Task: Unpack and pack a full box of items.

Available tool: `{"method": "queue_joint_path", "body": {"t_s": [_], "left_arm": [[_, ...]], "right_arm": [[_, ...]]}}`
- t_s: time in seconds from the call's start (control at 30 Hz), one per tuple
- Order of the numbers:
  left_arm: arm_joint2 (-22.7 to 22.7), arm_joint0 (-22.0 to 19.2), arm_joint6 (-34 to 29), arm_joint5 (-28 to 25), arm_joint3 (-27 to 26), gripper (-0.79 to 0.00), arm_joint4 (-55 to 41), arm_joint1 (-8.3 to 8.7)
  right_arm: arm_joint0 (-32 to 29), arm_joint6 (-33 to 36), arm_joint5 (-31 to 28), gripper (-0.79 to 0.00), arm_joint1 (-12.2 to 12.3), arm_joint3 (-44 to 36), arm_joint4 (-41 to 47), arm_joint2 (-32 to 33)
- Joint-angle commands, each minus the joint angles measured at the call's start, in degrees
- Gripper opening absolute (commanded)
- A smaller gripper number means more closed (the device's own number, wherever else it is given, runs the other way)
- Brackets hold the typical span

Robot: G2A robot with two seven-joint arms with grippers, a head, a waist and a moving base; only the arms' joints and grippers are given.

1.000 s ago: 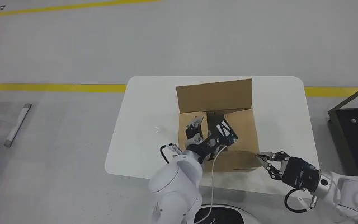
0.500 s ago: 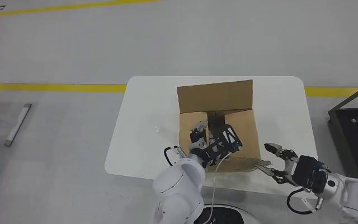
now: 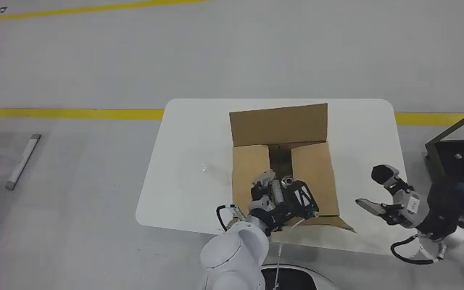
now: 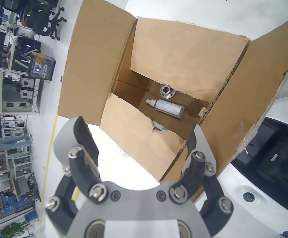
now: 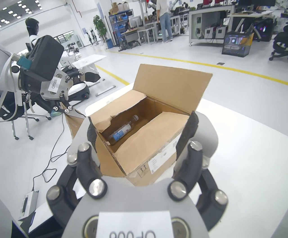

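Hovering beside box [image 3: 279,125], right end effector [image 3: 371,188] splayed

White table [image 3: 188,156] w/ rounded corners carries open cardboard box [image 3: 279,125], flaps spread.

A white table [image 3: 188,159] with rounded corners stands on pale grey floor crossed by a yellow line [image 3: 80,114]. A pale bar [image 3: 22,161] lies on the floor well aside. Farther back are workbenches [image 5: 211,13], a potted plant [image 5: 99,24], a glowing computer case [image 5: 236,45] and a black office chair [image 5: 280,42].
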Motion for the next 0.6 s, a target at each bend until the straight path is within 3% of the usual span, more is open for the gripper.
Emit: {"method": "queue_joint_path", "body": {"t_s": [0.0, 0.23, 0.57], "left_arm": [[0.0, 0.9, 0.1, -0.1, -0.5, 0.000, 0.2, 0.26], [-0.7, 2.7, -0.5, 0.5, -2.8, 0.000, 0.4, 0.93], [-2.3, 1.9, -1.5, 1.5, -3.9, 0.000, -0.9, 1.39]], "right_arm": [[0.6, 3.3, 0.9, -0.785, 0.1, -0.4, -0.1, -2.0], [2.7, 9.4, 0.4, -0.785, 0.2, -0.1, -3.1, -9.6], [1.8, 8.9, -5.6, -0.785, 0.5, 2.1, -6.8, -12.5]]}}
